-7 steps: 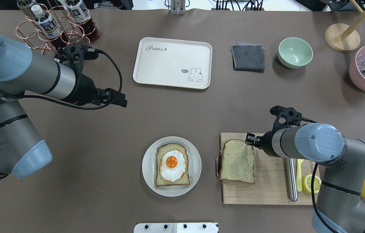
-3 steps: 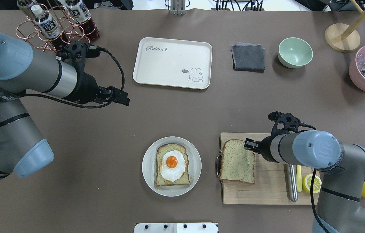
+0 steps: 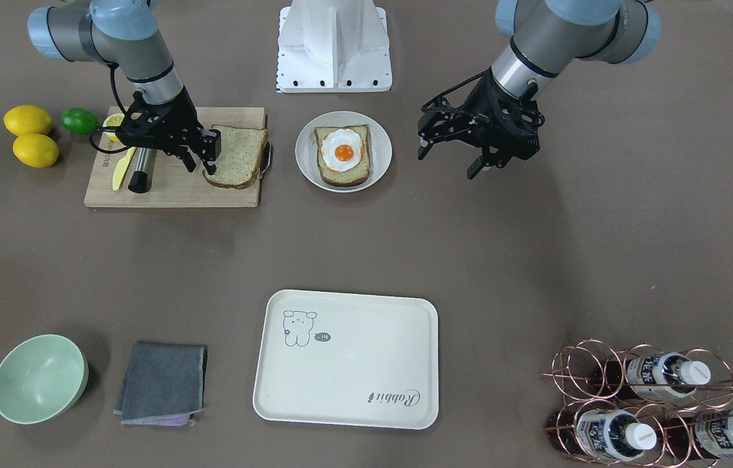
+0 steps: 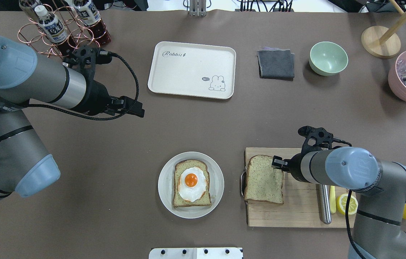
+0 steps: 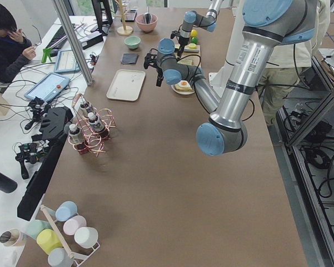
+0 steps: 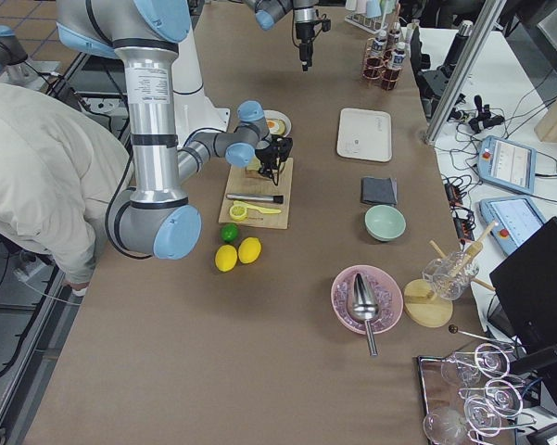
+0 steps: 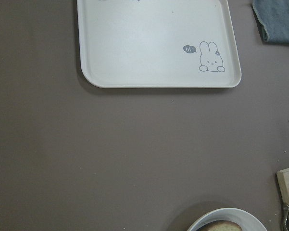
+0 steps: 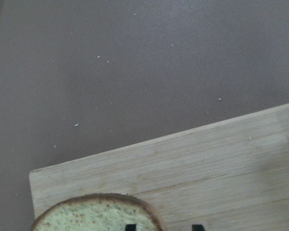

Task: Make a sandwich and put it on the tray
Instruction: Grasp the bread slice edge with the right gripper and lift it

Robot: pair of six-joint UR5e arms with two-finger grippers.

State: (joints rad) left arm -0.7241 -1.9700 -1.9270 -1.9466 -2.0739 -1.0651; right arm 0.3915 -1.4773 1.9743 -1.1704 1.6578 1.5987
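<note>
Since the frames a second back, my right gripper (image 4: pixel 277 162) has slid in over the far right corner of the loose bread slice (image 4: pixel 263 178), and the left gripper (image 4: pixel 136 108) has drifted a touch toward the table's middle.

The right jaws are parted. In the wrist view one fingertip (image 8: pixel 130 226) sits over the crust and the other over bare cutting board (image 8: pixel 221 159). I cannot tell whether they touch the bread yet. The left jaws are spread wide and hold nothing, hanging above open tabletop between the tray (image 4: pixel 188 68) and the plate (image 4: pixel 165 187).

I judge we are on the step of picking up the top slice. The sandwich is half built: the lower slice with the egg (image 4: pixel 191 183) lies on the plate near the middle of the tabletop's robot-side edge, and the tray waits bare toward the middle of the far edge.

Next I would need to pinch the slice by its far edge, lift it flat and carry it left over the plate.

The slice overhangs the board's left edge by the metal handle (image 4: pixel 242 180), just beside the plate, so the carry is short. The steel rod (image 4: pixel 322 201) and the lemon half (image 4: pixel 347 203) lie on the board's right side, apart from the slice. The stretch from plate to tray is open.
</note>
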